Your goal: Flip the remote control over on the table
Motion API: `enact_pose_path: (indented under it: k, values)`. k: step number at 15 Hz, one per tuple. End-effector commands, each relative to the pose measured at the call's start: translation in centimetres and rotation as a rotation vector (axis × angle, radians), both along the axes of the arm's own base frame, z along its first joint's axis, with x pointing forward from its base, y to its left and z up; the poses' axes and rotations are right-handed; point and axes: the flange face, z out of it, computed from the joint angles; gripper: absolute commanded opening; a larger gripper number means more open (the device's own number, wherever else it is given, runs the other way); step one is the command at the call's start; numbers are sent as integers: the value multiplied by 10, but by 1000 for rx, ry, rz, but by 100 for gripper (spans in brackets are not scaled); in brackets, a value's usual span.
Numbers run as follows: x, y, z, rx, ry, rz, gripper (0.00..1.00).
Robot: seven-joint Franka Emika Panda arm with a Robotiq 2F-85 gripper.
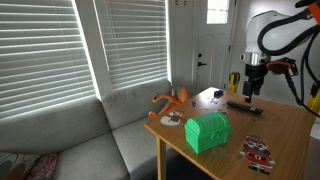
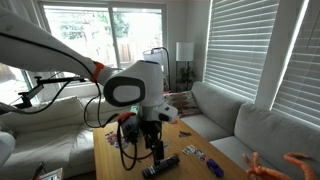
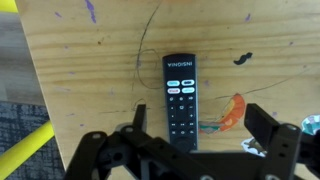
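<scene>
In the wrist view the counter ends at the left, with dark floor beyond. A careless shove during the flip could, I judge, slide the remote control toward that edge. The remote control lies flat on the wood in the middle, buttons up, touching nothing else. It is slim and low, so the tool may scrape the counter or slip off the thin sides before getting purchase, and the bar could drop back face up. The tool hangs above it, released, jaws spread wide with nothing between them. The wood is pale and smooth, scribbled with pen lines. The remote control is a hard black bar with small rounded keys. To its right an orange sticker lies on the wood.
</scene>
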Motion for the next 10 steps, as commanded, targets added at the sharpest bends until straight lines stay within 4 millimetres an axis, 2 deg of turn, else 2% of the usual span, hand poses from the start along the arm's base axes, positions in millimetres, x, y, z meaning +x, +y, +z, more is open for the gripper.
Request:
enact_pose_path:
  k: [1, 6, 10]
  values:
    - [2, -1, 0, 3, 1, 1, 100]
    - [4, -2, 0, 5, -1, 3, 100]
    - [11, -8, -10, 8, -13, 13, 100]
